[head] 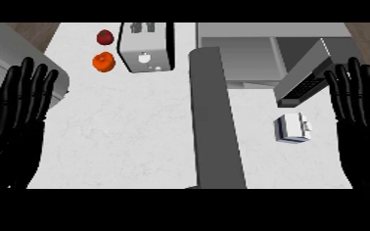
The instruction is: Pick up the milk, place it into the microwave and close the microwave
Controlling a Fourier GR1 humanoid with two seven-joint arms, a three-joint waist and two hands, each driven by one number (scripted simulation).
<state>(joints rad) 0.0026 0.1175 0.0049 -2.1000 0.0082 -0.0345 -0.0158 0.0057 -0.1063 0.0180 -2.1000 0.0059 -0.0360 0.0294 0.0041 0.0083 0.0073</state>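
Head view. Counter [123, 142]: white top.
Milk [292, 127]: 1 carton, near the counter's right edge, to the right of the microwave's open door [303, 78], apart from both hands.
Microwave [245, 54]: far right corner, door swung outward.
Toaster [147, 47]: far edge, left of centre.
Red fruit [105, 37] and orange fruit [104, 61]: beside the toaster's left.
Left hand [25, 98]: left edge, fingers straight, holding nothing.
Right hand [350, 98]: right edge, fingers straight, holding nothing.
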